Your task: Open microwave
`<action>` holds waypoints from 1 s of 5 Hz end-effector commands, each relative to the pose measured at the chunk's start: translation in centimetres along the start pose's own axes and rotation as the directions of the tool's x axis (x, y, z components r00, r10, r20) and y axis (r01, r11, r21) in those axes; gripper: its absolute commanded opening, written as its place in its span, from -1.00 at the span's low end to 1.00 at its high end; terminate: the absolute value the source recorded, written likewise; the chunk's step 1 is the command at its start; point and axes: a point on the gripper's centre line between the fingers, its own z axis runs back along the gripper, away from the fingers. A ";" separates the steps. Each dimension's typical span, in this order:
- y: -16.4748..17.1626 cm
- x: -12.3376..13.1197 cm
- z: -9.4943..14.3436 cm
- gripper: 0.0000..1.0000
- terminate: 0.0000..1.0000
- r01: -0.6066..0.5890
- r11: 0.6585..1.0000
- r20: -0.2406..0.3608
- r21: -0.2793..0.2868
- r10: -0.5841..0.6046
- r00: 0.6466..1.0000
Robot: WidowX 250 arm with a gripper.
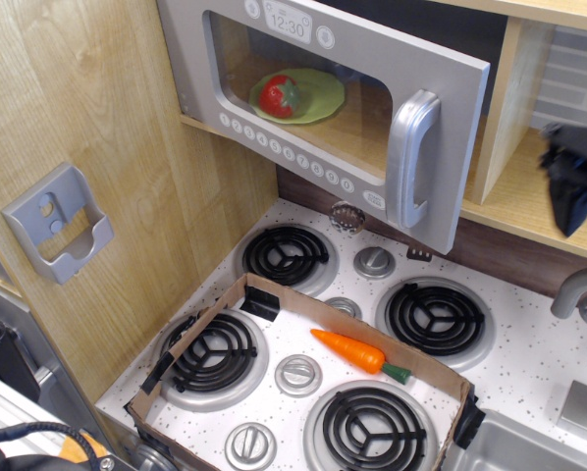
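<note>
Toy microwave (313, 108) sits upper centre in a wooden cabinet, grey, door swung partly outward (hinge on left, handle side sticks out over the stove). Vertical silver handle (412, 159) on door's right edge, row of round white buttons (292, 155) along the bottom, clock display (287, 22) reading 12:30 at top. Through the clear window: strawberry (278, 96) on a green plate (318, 94). Gripper (574, 177) at far right edge, dark and blurred, well apart from the handle; cannot tell if released or clenched. Below, speckled worktop (529, 343) with four burners, carrot (357, 353) lying between them inside a low cardboard frame (274, 294). Grey wall holder (60, 222) on left panel.
</note>
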 end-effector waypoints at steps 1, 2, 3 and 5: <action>3.0 2.4 1.6 1.00 -1.00 0.214 0.977 0.046 0.006 -0.214 0.976; 5.5 2.7 1.4 1.00 -1.00 0.198 0.980 0.035 0.002 -0.198 0.980; 6.6 2.4 1.5 1.00 -1.00 0.197 0.980 0.040 0.008 -0.197 0.980; 7.6 -1.9 1.5 1.00 -1.00 -0.027 0.999 0.004 0.017 0.027 1.000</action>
